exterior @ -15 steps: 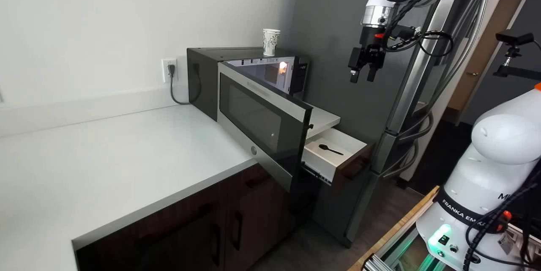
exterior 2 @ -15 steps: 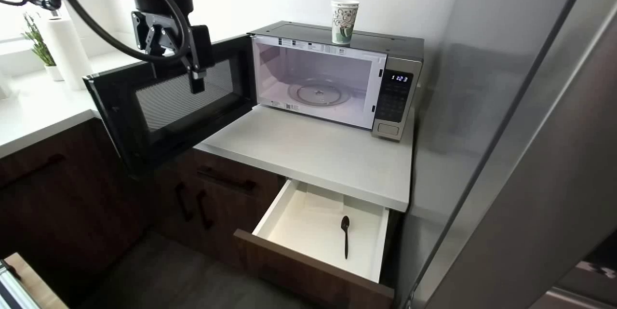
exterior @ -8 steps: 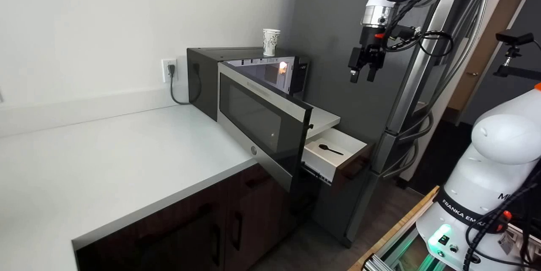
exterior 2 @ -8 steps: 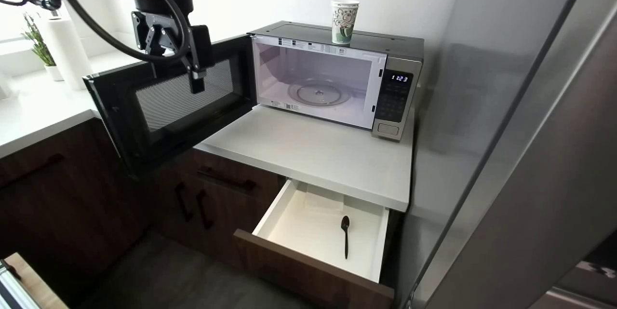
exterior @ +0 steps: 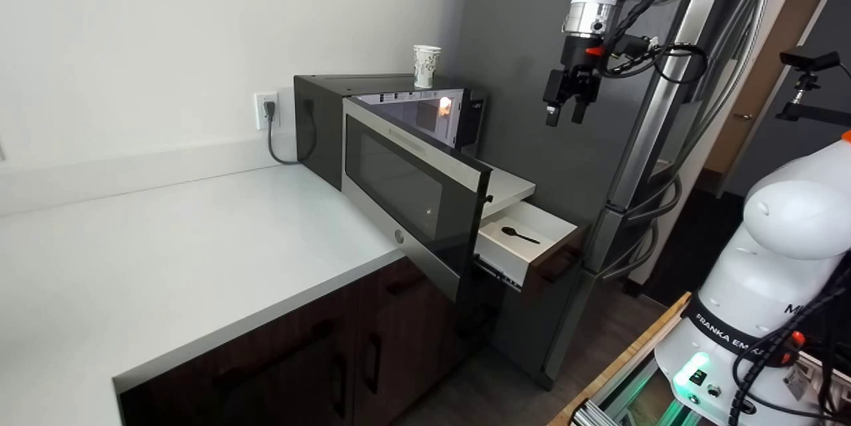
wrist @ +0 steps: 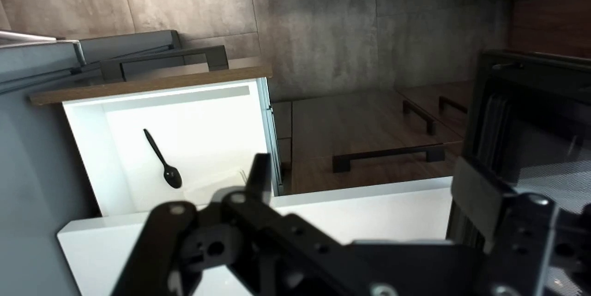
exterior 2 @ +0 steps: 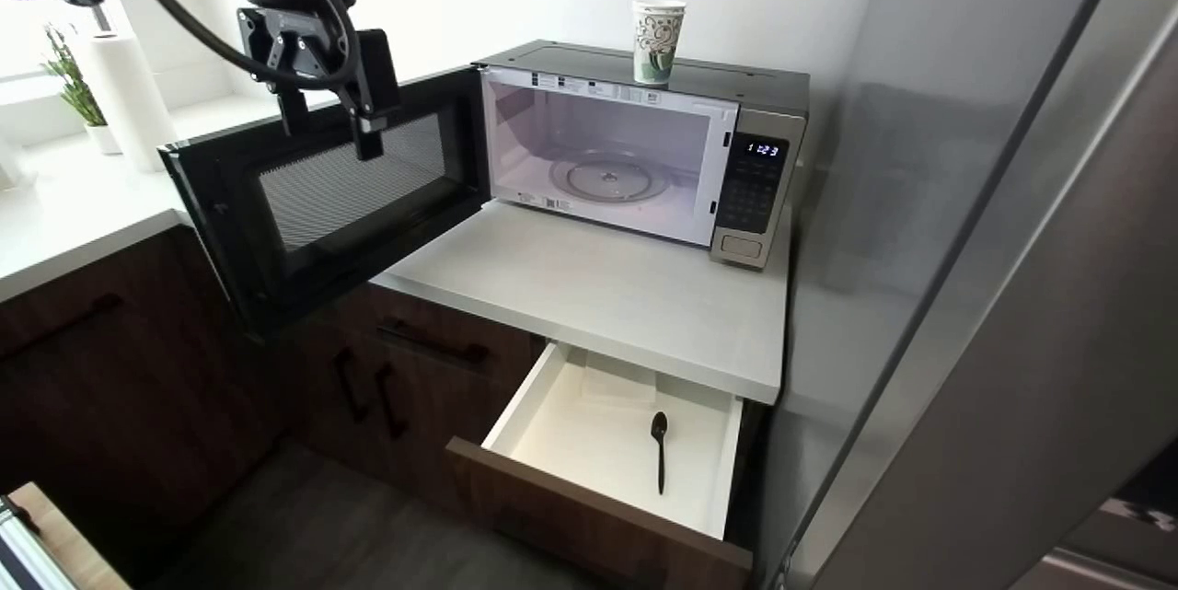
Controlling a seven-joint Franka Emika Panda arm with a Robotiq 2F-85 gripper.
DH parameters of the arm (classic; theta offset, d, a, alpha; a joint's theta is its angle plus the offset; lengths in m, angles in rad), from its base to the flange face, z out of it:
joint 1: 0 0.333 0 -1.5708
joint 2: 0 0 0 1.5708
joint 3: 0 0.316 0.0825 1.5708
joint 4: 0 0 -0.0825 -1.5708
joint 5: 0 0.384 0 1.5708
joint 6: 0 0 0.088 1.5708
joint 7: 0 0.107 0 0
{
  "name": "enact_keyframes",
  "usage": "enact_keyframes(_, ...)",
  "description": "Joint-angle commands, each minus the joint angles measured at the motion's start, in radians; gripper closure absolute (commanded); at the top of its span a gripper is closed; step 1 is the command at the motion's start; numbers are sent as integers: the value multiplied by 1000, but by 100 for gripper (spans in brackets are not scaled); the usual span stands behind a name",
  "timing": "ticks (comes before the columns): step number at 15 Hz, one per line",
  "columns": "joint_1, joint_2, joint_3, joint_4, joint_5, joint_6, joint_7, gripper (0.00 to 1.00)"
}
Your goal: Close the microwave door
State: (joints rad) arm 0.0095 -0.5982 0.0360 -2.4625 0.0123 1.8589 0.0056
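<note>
The microwave door is a wide dark panel with a silver frame and swings wide open from the microwave. In an exterior view the door's dark inner face and the microwave's lit inside beside the control panel show. My gripper hangs above and apart from the door, on its inner side. It also shows against the door in an exterior view. In the wrist view the gripper has its fingers wide apart with nothing between them; the door is at the right, partly behind a finger.
An open drawer with a black spoon sticks out below the counter. A paper cup stands on the microwave. The grey refrigerator stands beside it. A power cord runs to a wall outlet.
The gripper has moved slightly up and to the left in both exterior views during the last half second. The door, microwave and drawer have not moved.
</note>
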Motion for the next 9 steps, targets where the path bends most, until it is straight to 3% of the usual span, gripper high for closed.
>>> enact_keyframes(1, 58, 26, 45, 55, -4, 5, -20, 0)
enact_keyframes(3, 92, 53, 75, 87, -4, 35, -28, 0)
enact_keyframes(4, 112, 66, 88, 102, -2, 57, -42, 25)
enact_keyframes(5, 126, 82, 98, 118, -12, 74, -62, 27)
enact_keyframes(9, 199, 179, 122, 187, 2, 167, -167, 58)
